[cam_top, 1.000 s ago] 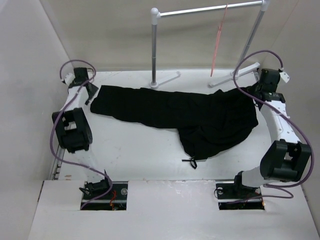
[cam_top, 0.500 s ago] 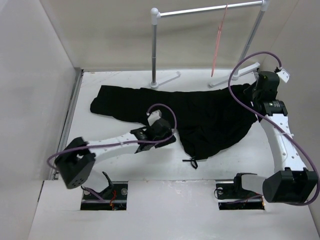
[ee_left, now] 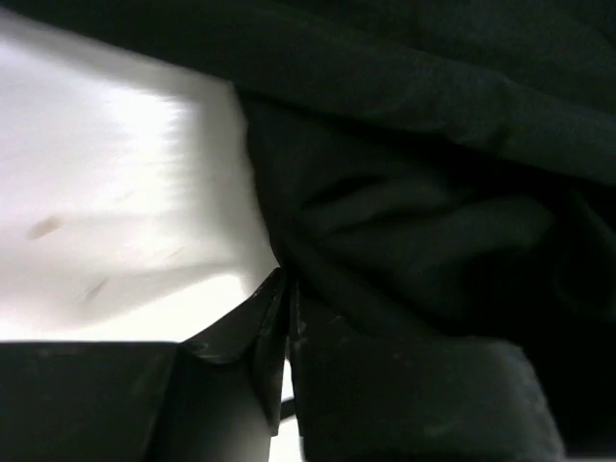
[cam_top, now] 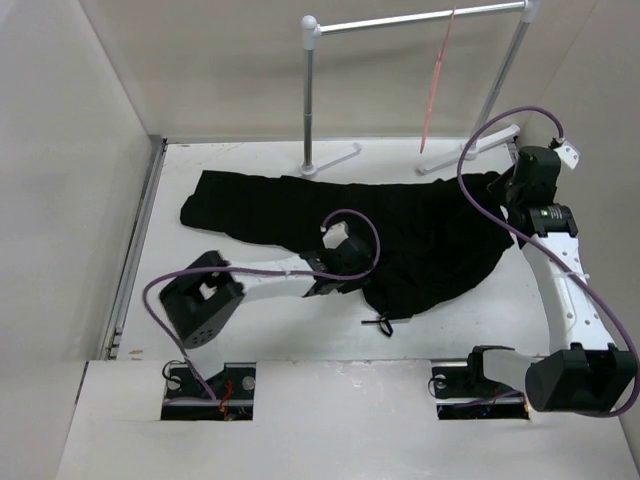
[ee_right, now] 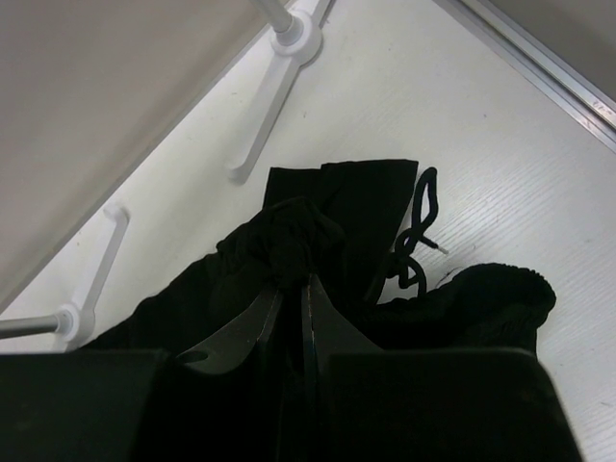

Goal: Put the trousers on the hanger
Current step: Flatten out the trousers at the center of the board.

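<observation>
The trousers (cam_top: 420, 230) lie partly on the table (cam_top: 450, 320), their right end held up off it, running from far left of the left gripper (cam_top: 352, 278) across to the right gripper (cam_top: 512, 188).

The left gripper is low at the near edge of the cloth, about halfway along it. In its wrist view the two fingers are pressed together with only a thin slit between them, and their tips meet the hem just where black fabric gives way to white table. Cloth fills everything ahead of and to the right of the tips, with bare table to their left. I cannot tell if any fabric is nipped between them.

The right gripper is at the trousers' far right end. Its fingers are closed on a gathered bunch of cloth that puckers up at the tips. The waistband spreads out just to the right of the fingers, and a drawstring (ee_right: 416, 241) curls beside them.

The hanger (cam_top: 433, 95) hangs from the bar of the rail (cam_top: 308, 100), beyond and above the right gripper and a little to its left. It is well apart from the left gripper and clear of the trousers. The rail's feet rest on the table just past the right fingertips.
</observation>
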